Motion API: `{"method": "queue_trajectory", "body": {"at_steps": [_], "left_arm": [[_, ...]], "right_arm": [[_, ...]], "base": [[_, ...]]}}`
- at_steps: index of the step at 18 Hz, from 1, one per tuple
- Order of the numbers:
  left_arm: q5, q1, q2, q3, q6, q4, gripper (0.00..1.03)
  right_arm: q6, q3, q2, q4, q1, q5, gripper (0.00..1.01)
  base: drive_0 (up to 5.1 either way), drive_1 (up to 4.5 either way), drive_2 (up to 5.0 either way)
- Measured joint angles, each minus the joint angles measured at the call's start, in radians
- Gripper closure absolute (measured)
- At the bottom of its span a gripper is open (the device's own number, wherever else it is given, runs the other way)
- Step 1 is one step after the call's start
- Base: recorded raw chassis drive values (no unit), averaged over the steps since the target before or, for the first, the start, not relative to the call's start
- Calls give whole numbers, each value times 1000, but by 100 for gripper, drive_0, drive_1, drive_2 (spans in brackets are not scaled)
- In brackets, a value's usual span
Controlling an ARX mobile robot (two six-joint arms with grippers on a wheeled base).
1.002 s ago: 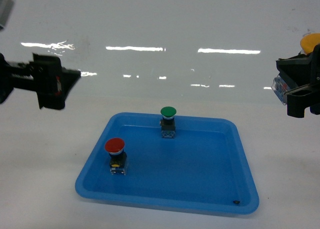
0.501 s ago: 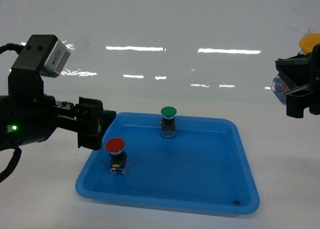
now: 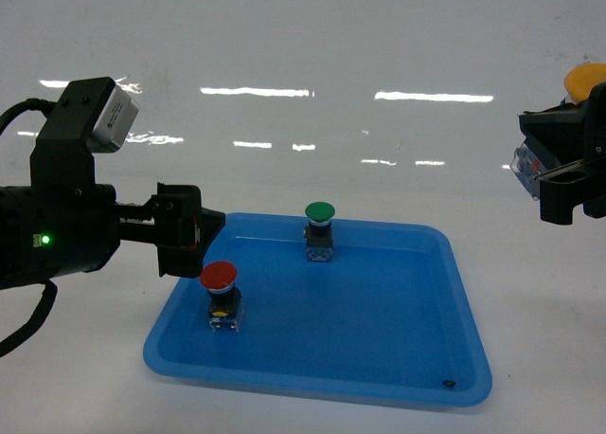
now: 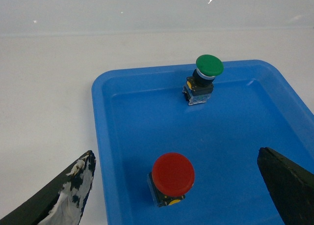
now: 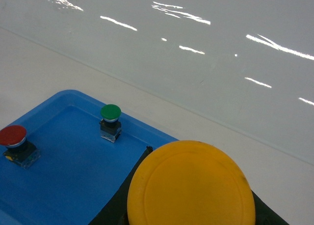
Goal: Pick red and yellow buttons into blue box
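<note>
The red button (image 3: 218,276) stands upright on its black base at the left of a shallow blue tray (image 3: 312,382). My left gripper (image 3: 194,244) is open just behind and left of it. In the left wrist view the red button (image 4: 172,174) lies between the wide-apart fingers, one fingertip (image 4: 83,173) outside the tray wall. At the right edge, my right gripper (image 3: 554,164) is shut on the yellow button (image 3: 585,77), held in the air. Its yellow cap (image 5: 191,190) fills the lower right wrist view. The blue box is the tray.
A green-capped button (image 3: 319,211) stands at the tray's back middle, also seen from the left wrist as the green button (image 4: 209,65). A small dark speck (image 3: 447,383) lies in the tray's front right corner. White tabletop surrounds the tray.
My left arm has swung in from the far left and down to the tray's left side, ending by the red button. The right gripper and yellow button have not moved.
</note>
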Motion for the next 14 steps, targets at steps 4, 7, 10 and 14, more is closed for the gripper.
{"method": "queue_trajectory", "body": {"at_steps": [4, 7, 10, 14], "left_arm": [[5, 0, 0, 2, 0, -8, 5], [141, -3, 26, 42, -77, -17, 5], [258, -35, 41, 51, -159, 34, 5], [216, -42, 179, 81, -29, 100, 5]], "right_arm": [[0, 0, 0, 0, 0, 0, 75], [0, 0, 0, 0, 0, 0, 75], [0, 0, 0, 0, 0, 0, 75], [0, 0, 0, 0, 0, 0, 75]], "base": [[0, 0, 0], [0, 0, 0], [0, 0, 0], [0, 0, 0]]}}
